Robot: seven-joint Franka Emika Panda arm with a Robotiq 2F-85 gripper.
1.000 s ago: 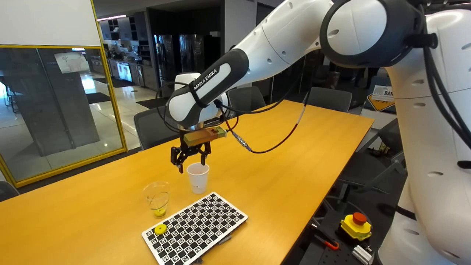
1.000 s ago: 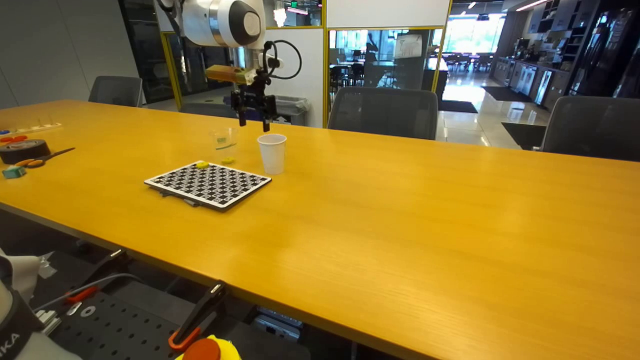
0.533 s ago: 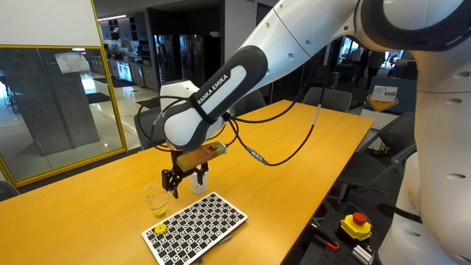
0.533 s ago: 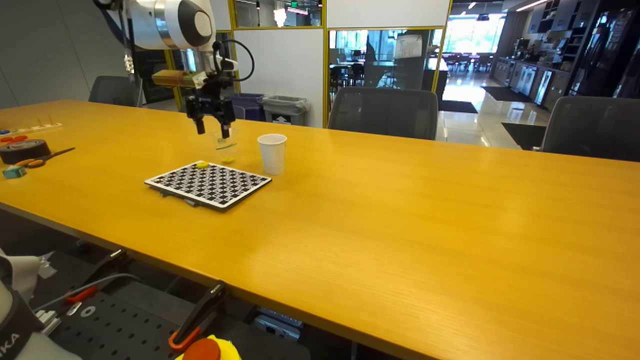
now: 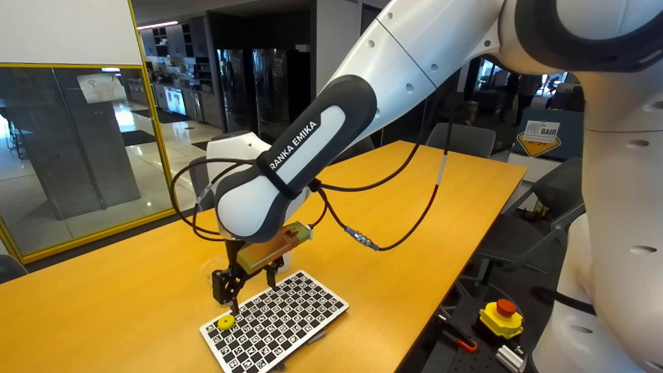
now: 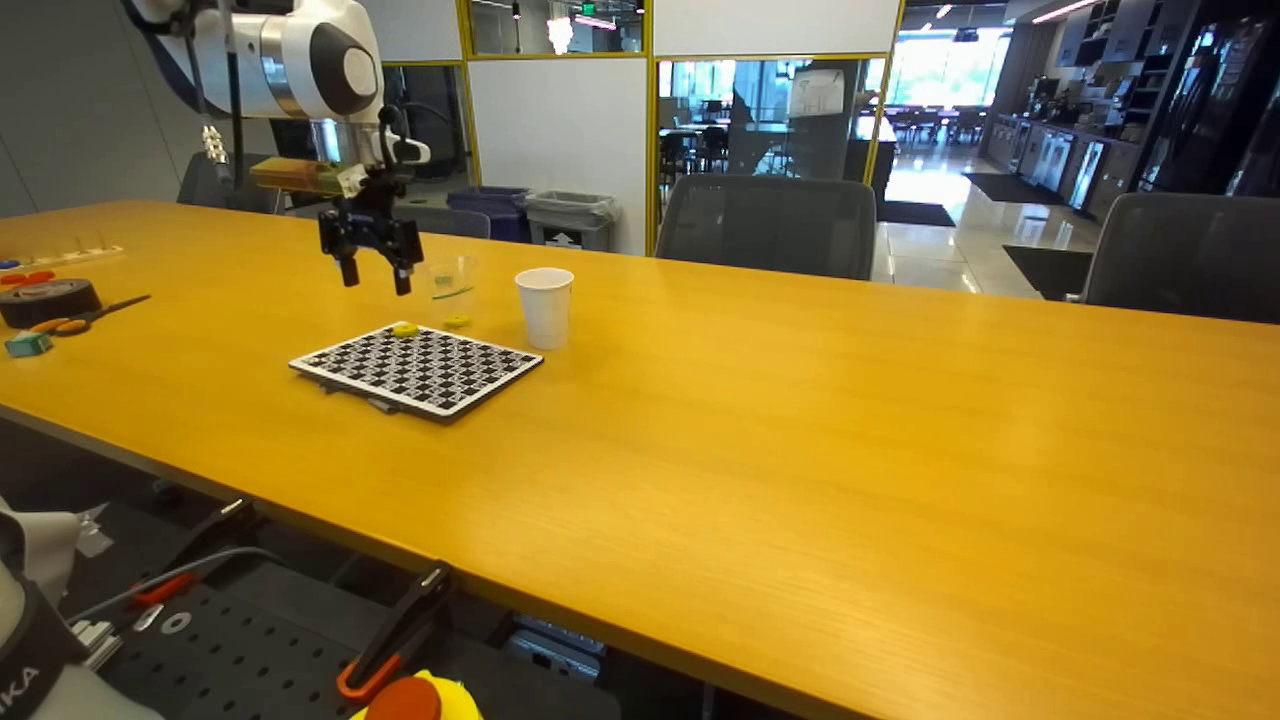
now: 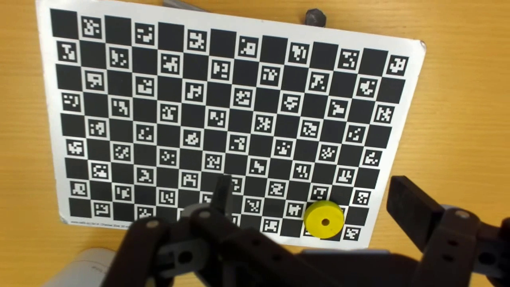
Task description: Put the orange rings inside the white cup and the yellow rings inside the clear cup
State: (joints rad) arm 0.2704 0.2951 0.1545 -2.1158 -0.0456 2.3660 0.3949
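Note:
A yellow ring (image 5: 226,323) lies on the checkered board, also seen in an exterior view (image 6: 404,329) and the wrist view (image 7: 324,219). My gripper (image 5: 253,293) is open and empty above the board; in the wrist view its fingers (image 7: 312,187) stand apart on either side of the ring. Another yellow ring (image 6: 457,321) shows at the bottom of the upright clear cup (image 6: 452,285). The white cup (image 6: 546,308) stands upright; its inside is hidden. Small orange-red rings (image 6: 40,277) lie at the far left; whether they are the task's orange rings I cannot tell.
The checkered board (image 5: 290,311) lies flat in front of the cups. Black tape (image 6: 48,302), scissors (image 6: 75,325), a teal block (image 6: 28,344) and a peg stand (image 6: 75,257) are at the table's far left. Chairs stand round the table.
My open gripper has moved from near the white cup, past the clear cup, and down toward the yellow ring on the board. The cups and rings have not moved.

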